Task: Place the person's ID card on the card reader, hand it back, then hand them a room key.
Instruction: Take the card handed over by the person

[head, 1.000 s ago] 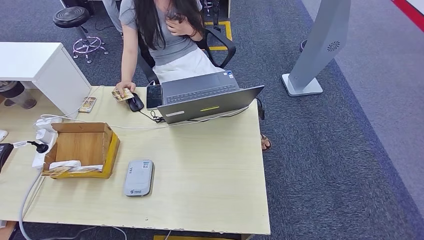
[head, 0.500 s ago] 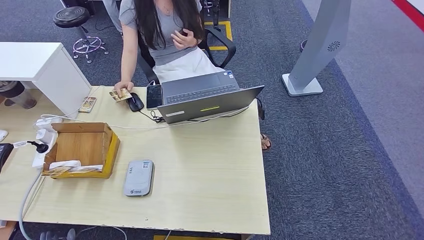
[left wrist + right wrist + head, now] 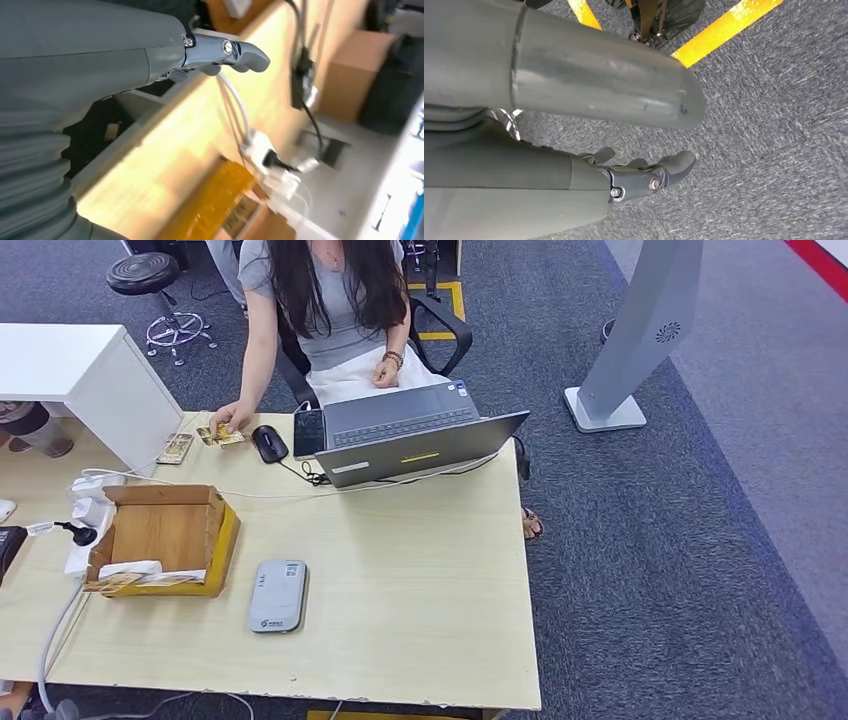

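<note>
Card (image 3: 219, 435) lies under the person's hand (image 3: 228, 418) at the desk (image 3: 420, 580) far-left corner, offered for pickup. Reader (image 3: 278, 595) waits near the front edge. Left hand (image 3: 150, 55) and right hand (image 3: 624, 182) hold nothing, fingers loosely apart.

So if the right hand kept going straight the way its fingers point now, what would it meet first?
Probably nothing but the grey carpet. The right hand hangs empty with fingers spread over the floor; no object lies ahead of them, though depth is unclear.
</note>
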Controlling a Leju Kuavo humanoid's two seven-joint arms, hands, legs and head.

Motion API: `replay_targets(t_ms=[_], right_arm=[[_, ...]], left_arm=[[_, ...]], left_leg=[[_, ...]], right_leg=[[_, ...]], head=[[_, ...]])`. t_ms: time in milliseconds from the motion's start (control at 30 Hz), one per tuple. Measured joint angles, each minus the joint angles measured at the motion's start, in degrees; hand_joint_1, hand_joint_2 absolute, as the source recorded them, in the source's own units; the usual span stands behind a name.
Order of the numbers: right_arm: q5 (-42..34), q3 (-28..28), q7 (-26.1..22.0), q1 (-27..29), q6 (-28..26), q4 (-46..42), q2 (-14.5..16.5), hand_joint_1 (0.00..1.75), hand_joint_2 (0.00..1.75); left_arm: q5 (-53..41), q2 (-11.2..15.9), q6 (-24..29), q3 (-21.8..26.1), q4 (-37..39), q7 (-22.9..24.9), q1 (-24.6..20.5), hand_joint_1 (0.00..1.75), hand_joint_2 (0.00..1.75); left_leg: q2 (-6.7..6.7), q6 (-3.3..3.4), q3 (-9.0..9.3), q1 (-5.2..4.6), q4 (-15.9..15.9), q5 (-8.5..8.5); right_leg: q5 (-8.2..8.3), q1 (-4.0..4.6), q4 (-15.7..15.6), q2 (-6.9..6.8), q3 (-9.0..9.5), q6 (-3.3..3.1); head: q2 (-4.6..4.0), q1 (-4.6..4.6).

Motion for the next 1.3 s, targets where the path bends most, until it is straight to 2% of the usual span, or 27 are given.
replay_targets(t_ms=[100, 333, 467, 533, 667, 733, 800, 867, 933, 1033, 1100, 1200, 1300], right_arm=[[0.47, -0.11, -0.28, -0.06, -0.01, 0.02, 0.12, 0.0, 0.0], [1.03, -0.29, -1.38, 0.03, 0.02, 0.0, 0.62, 0.0, 0.0], [1.27, -0.68, -1.38, 0.27, 0.1, -0.01, 0.88, 0.0, 0.0], [1.44, -0.9, -1.4, 0.42, 0.14, -0.02, 1.01, 0.0, 0.0], [1.8, -1.12, -1.52, 0.25, 0.25, -0.03, 1.25, 0.0, 0.0], [2.53, -1.14, -1.52, 0.28, 0.58, -0.04, 1.29, 0.0, 0.0], [4.04, -1.03, -1.43, 0.26, 1.41, -0.05, 1.29, 0.0, 0.0], [6.06, -0.6, -1.36, 0.1, 2.53, -0.07, 1.28, 0.0, 0.0], [8.07, 0.14, -1.24, -0.16, 3.72, -0.06, 1.26, 0.0, 0.0], [10.24, 1.23, -0.68, -0.74, 5.04, -0.06, 1.15, 0.0, 0.0], [10.92, 1.8, -0.4, -1.15, 5.31, -0.07, 1.01, 0.0, 0.0], [11.73, 2.24, 0.01, -1.22, 5.48, -0.07, 0.79, 0.0, 0.0], [13.04, 2.75, 1.03, -1.12, 6.11, -0.06, 0.64, 0.0, 0.0]], left_arm=[[1.67, -0.46, 1.44, -3.11, -4.63, -0.36, 1.95, 0.0, 1.75], [4.93, -0.88, 4.74, -7.16, -12.68, -1.72, 6.21, 0.0, 1.75], [13.2, -1.36, 16.61, -13.09, -25.59, -4.85, 13.5, 0.0, 1.75], [14.28, -1.51, 19.88, -16.56, -31.43, -5.23, 16.67, 0.0, 1.75], [13.59, -1.85, 19.95, -19.95, -36.98, -5.25, 18.9, 0.0, 1.75], [9.85, -1.91, 18.51, -20.28, -37.85, -5.25, 18.62, 0.0, 1.75], [1.61, -1.81, 17.87, -20.23, -38.03, -5.25, 16.78, 0.0, 1.75], [-10.79, -0.85, 20.85, -20.32, -37.73, -5.25, 13.36, 0.0, 1.75], [-24.17, 2.04, 28.44, -21.43, -35.77, -4.6, 8.7, 0.0, 1.75], [-39.43, 8.28, 41.15, -25.92, -28.88, -0.61, -0.48, 0.0, 1.75], [-43.85, 11.88, 45.28, -29.34, -24.11, 1.73, -5.56, 0.0, 1.75], [-47.2, 15.8, 47.74, -33.37, -18.94, 4.56, -10.65, 0.0, 1.75], [-55.52, 19.34, 50.61, -36.92, -13.26, 9.9, -16.08, 0.0, 1.75]], left_leg=[[-0.02, -0.01, -0.02, 0.01, -0.01, 0.0], [0.0, -0.04, 0.01, 0.04, -0.01, -0.01], [0.28, -0.07, 0.1, 0.06, 0.0, -0.12], [0.14, 0.0, 0.06, -0.01, 0.0, -0.13], [0.04, 0.03, 0.05, -0.01, 0.0, -0.14], [0.03, 0.03, 0.07, 0.0, 0.0, -0.12], [-0.03, 0.05, 0.08, 0.0, 0.0, -0.07], [-0.11, 0.04, 0.09, 0.01, 0.0, 0.02], [-0.16, -0.01, 0.11, 0.01, -0.01, 0.13], [-0.32, -0.09, 0.05, 0.07, -0.01, 0.37], [-0.28, -0.16, 0.02, 0.11, -0.02, 0.47], [-0.07, -0.21, -0.02, 0.11, -0.02, 0.52], [-0.09, -0.2, -0.09, 0.1, 0.01, 0.55]], right_leg=[[0.0, 0.01, 0.0, -0.02, 0.02, 0.0], [0.0, 0.03, 0.02, 0.01, 0.03, -0.01], [-0.01, 0.04, 0.01, 0.26, 0.02, 0.0], [-0.05, 0.0, 0.0, 0.08, 0.04, 0.06], [-0.07, -0.01, -0.01, -0.01, 0.06, 0.08], [-0.07, 0.0, 0.0, -0.02, 0.04, 0.07], [-0.06, 0.0, 0.0, -0.09, 0.02, 0.06], [-0.02, 0.01, 0.0, -0.18, 0.0, 0.03], [0.04, 0.01, 0.0, -0.23, -0.03, -0.02], [0.18, 0.02, 0.05, -0.4, 0.01, -0.13], [0.31, 0.06, 0.09, -0.35, 0.02, -0.22], [0.45, 0.08, 0.11, -0.1, -0.1, -0.21], [0.48, 0.07, 0.1, -0.1, -0.22, -0.18]], head=[[0.0, -0.01], [0.0, -0.01], [0.0, -0.01], [0.0, -0.01], [0.0, 0.02], [0.0, 0.02], [0.0, 0.03], [0.0, 0.05], [0.0, 0.05], [0.0, 0.04], [0.0, 0.02], [0.0, 0.01], [0.0, 0.02]])
